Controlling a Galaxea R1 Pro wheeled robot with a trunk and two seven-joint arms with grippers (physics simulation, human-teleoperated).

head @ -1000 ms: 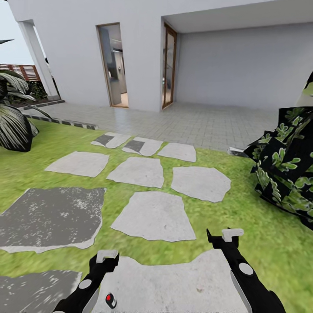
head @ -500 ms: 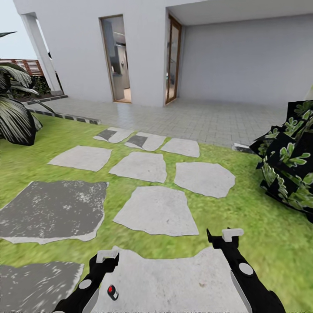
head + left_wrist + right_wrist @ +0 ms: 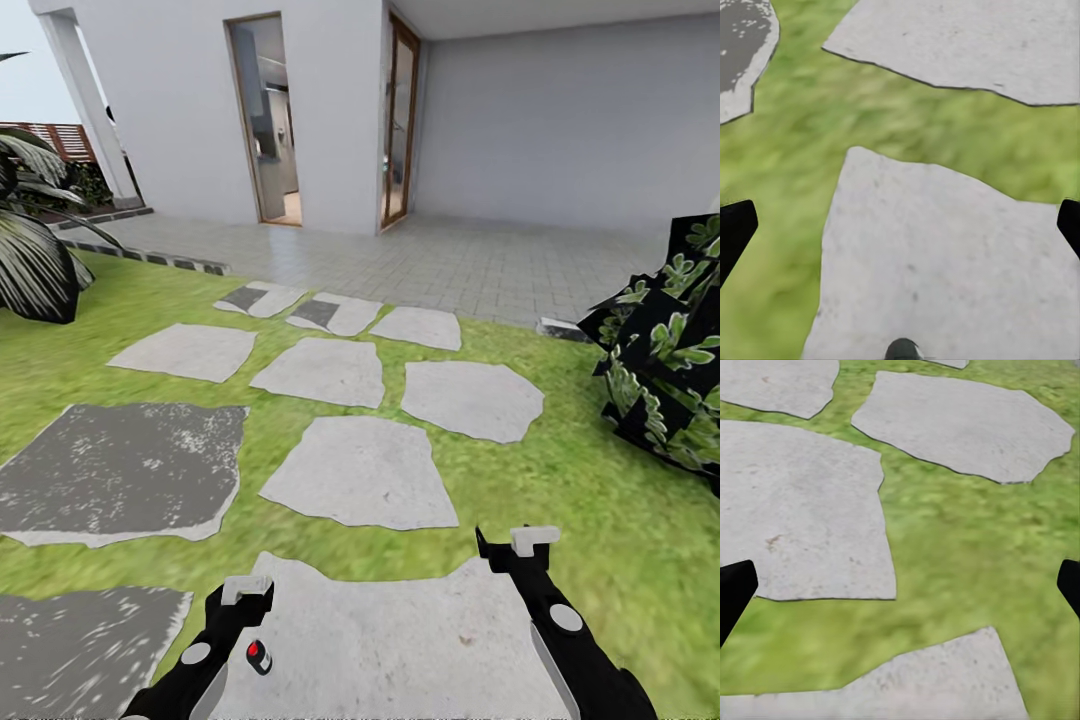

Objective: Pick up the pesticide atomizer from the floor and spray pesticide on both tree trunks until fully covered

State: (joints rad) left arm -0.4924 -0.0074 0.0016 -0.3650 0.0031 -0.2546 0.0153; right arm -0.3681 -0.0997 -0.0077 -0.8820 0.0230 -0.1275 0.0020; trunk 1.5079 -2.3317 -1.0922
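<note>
Both arms ride low and forward over the stepping stones [image 3: 358, 485], left jaws [image 3: 247, 589] and right jaws [image 3: 534, 539] spread wide and empty, apparently ready for travel.

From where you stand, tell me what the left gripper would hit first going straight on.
Probably the pale stepping stone under the left gripper: its open fingers frame that slab, with grass beside it. Depth is unclear.

Lawn and stepping stones before a white house

Both arms are seen low: left gripper [image 3: 246, 590] over a pale stone [image 3: 385, 640], right gripper [image 3: 533, 540] at its edge; house [image 3: 190, 110] far beyond them.
</note>
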